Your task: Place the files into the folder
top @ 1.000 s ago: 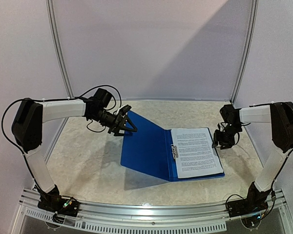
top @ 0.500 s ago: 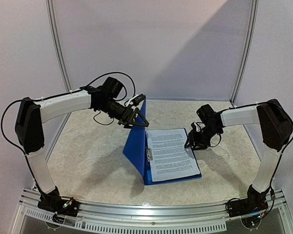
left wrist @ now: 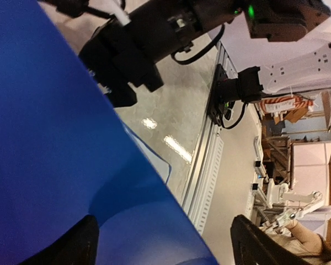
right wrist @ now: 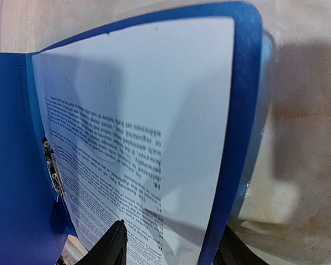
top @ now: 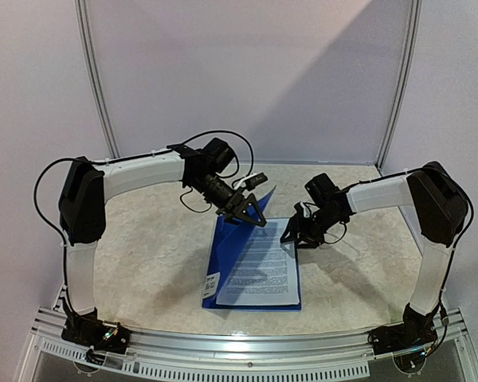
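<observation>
Two arms were seen rising from their bases at the metal rail (top: 247,350) on the near edge of the table (top: 143,255). Each was bent at the elbow and stretched inward, so that the grippers were placed close together over the middle. The left gripper (top: 252,210) was angled down and to the right with its jaws spread wide. In the left wrist view the raised front cover of the folder (top: 213,259) was seen running between its fingers (left wrist: 71,245), unclamped. The right gripper (top: 295,235) was pointed left and down at the folder's far right corner. Its jaws were held partly apart astride the back cover's right edge, one finger over the paper, the other beyond the edge, and no pinch could be made out. The folder was laid near the table's centre, with its cover tilted steeply up from the spine and a small white label (top: 210,283) shown on its outer face. The files (top: 259,269) were laid inside on the back cover beside the metal spine clip (right wrist: 52,171), just below both grippers. Beyond, pale wall panels (top: 247,79) were seen.
</observation>
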`<state>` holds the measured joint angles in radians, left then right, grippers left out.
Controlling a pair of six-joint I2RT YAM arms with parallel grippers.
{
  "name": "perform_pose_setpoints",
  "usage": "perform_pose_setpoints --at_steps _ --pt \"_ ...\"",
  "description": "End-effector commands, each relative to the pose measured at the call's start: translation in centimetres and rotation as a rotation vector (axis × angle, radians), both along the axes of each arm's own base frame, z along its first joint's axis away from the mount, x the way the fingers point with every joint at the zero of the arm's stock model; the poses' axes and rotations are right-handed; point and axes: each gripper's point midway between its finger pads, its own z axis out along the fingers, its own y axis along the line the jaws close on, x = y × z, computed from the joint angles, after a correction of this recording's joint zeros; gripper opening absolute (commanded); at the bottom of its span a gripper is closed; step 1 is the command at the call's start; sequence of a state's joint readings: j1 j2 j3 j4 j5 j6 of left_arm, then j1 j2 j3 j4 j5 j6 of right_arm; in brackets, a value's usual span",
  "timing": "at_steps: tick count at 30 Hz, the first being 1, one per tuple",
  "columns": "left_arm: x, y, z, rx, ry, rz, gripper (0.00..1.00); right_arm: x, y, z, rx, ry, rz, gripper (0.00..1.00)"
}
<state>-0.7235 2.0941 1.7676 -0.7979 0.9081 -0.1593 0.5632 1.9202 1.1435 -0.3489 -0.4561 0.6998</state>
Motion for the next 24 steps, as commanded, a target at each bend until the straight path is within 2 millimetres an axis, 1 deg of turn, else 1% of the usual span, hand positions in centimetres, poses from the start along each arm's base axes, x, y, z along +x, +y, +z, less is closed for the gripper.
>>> perform_pose_setpoints --at_steps 1,4,7,10,13,15,17,19,20,21,22,24 --pt "0.2 -0.7 1.8 -0.004 -0.091 -0.024 0.88 -0.1 -0.5 -0.7 -0.063 0.011 -0.016 0.54" --pt "0.5 -0.7 2.5 0.001 -0.108 -0.012 0.91 -0.2 -0.9 -0.9 -0.085 0.012 -0.016 0.55" --pt "0.3 -0.6 2.6 0.005 -0.091 -0.009 0.91 -0.3 -1.4 -1.3 -0.113 0.013 -0.018 0.55" --pt "0.6 0.3 2.4 0.026 -0.082 -0.003 0.90 0.1 -2.5 -1.1 -0.178 0.000 -0.029 0.55" --pt "1.8 2.3 2.2 0.048 -0.066 0.032 0.86 0.5 -5.1 -0.5 -0.304 -0.021 -0.049 0.55" --pt "2.8 4.0 2.0 0.070 -0.075 0.061 0.84 1.1 -7.6 0.8 -0.422 -0.068 -0.069 0.55" --pt "3.6 5.9 1.6 0.108 -0.108 0.089 0.83 1.8 -10.0 2.7 -0.552 -0.131 -0.081 0.54" --pt "4.0 7.7 1.1 0.136 -0.129 0.110 0.83 2.1 -11.2 4.4 -0.628 -0.176 -0.078 0.51" --pt "4.2 8.4 1.1 0.139 -0.130 0.122 0.83 2.2 -10.8 5.1 -0.639 -0.202 -0.064 0.50" --pt "4.2 9.1 1.1 0.142 -0.124 0.135 0.83 2.2 -9.8 5.9 -0.623 -0.234 -0.026 0.49" --pt "4.4 9.7 1.3 0.139 -0.130 0.142 0.83 2.0 -8.3 6.2 -0.589 -0.257 0.015 0.49" --pt "4.8 11.4 1.3 0.145 -0.143 0.161 0.83 1.3 -4.4 6.7 -0.486 -0.302 0.120 0.49"
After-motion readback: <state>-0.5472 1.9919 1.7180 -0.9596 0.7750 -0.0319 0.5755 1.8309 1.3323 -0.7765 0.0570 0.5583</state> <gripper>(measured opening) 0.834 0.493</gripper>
